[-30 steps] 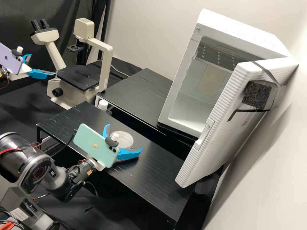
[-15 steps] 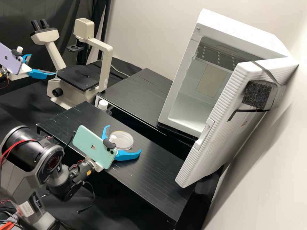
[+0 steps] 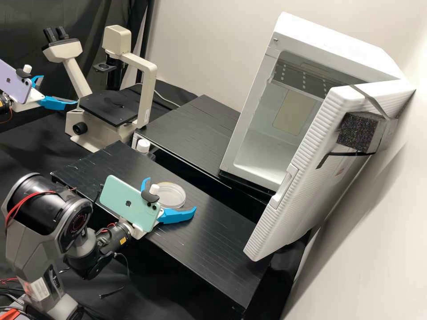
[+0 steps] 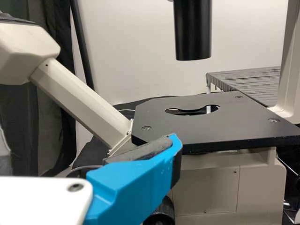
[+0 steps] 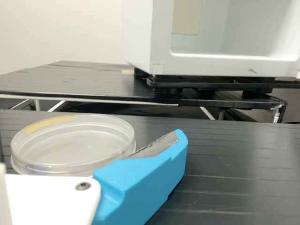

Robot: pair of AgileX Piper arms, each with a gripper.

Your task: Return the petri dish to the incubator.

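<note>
While the right gripper (image 3: 170, 194) is holding its blue fingers (image 3: 178, 215) well apart, the clear round dish (image 3: 175, 195) is lying flat on the near black table (image 3: 209, 249), right in the gap between them. One finger is coming very near the rim in the right wrist view, but from here I can't tell whether the two are touching. A yellowish band (image 5: 49, 123) is curving along part of the dish's edge.

Over on the far black table (image 3: 191, 124), the white incubator (image 3: 329, 40) is standing with its door (image 3: 307, 191) wide open, and the door is leaning out over the near table's side. A dark foam block (image 3: 358, 131) is sitting strapped to it. Between the dish and that opening, a dark gap is running between the two tables, and the incubator's raised front lip (image 5: 234, 64) is forming a low step to clear. A bottle with a white cap (image 3: 143, 146) is standing at the gap's other end.

And across the way, the left gripper (image 3: 59, 90) is hanging beside the microscope (image 3: 147, 93), its fingers spread too. A green phone (image 3: 129, 202) is riding on the right arm, a purple phone (image 3: 14, 82) on the left.
</note>
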